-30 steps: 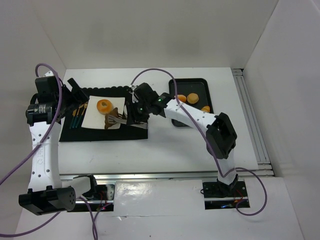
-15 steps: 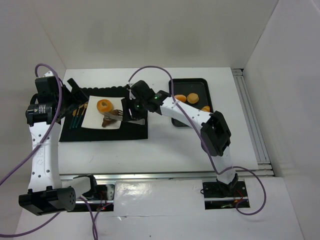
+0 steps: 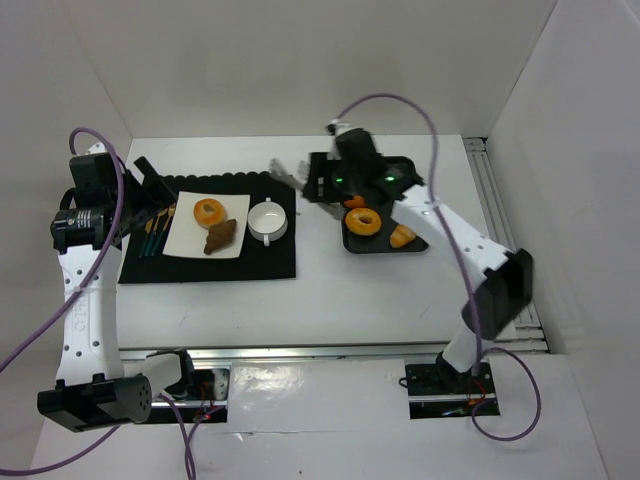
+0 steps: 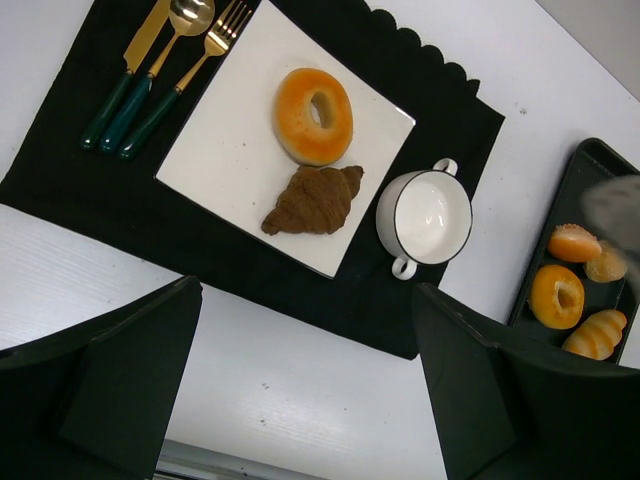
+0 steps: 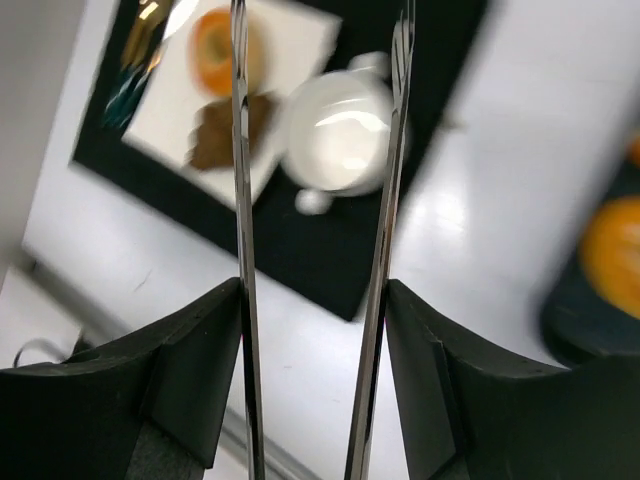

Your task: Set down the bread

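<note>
Right wrist: R claw point(image 5: 313, 290) grips tongs point(image 5: 240, 180), tips apart; L claw point(image 4: 305, 292) spread wide.

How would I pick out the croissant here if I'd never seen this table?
Find the black placemat on the left; a white square plate lies on it. Two breads sit on that plate: the croissant is the dark brown, ridged, pointed one, beside the pale orange ring-shaped bagel.
</note>
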Motion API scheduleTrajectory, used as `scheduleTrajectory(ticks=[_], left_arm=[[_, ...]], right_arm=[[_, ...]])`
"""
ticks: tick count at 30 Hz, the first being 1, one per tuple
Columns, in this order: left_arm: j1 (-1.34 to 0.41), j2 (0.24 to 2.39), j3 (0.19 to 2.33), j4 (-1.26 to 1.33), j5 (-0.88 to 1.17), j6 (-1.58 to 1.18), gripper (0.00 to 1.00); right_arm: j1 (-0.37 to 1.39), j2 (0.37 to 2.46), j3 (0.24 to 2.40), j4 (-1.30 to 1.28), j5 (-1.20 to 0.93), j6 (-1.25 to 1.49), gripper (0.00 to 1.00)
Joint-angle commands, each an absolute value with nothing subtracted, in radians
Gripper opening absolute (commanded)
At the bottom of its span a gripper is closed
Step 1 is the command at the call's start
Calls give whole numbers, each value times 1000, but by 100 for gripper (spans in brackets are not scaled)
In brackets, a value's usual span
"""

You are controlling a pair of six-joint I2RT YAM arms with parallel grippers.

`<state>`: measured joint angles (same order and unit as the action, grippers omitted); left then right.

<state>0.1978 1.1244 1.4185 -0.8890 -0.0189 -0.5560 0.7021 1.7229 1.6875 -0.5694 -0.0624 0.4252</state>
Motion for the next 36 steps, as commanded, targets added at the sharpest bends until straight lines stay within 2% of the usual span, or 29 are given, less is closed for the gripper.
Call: scheduleTrajectory(ticks=[1, 6, 12, 22, 30, 33, 34, 36], left_arm=[[204, 1098, 1437, -874, -9, -560, 100], [204, 1098, 1437, -874, -9, -560, 100], [204, 1118, 1437, -864, 20, -560, 100], [204, 1127, 1437, -854, 29, -560, 100], [204, 1127, 1428, -854, 29, -560, 100], [204, 1127, 1428, -854, 29, -560, 100], [204, 1127, 1428, -854, 29, -560, 100], [204, 1127, 1428, -854, 29, -560, 100]], right_arm=[[563, 1536, 1547, -630, 66, 454, 64], [310, 1329, 1307, -683, 89, 474, 64], [126, 1266, 1154, -706, -18, 534, 66], [75, 1266, 1019, -683, -48, 563, 66], [75, 1350, 1022, -634, -74, 534, 66], [75, 1350, 1034, -624, -74, 525, 57], [75, 1350, 1045, -624, -74, 525, 49], [75, 1322, 1057, -647, -61, 525, 42]])
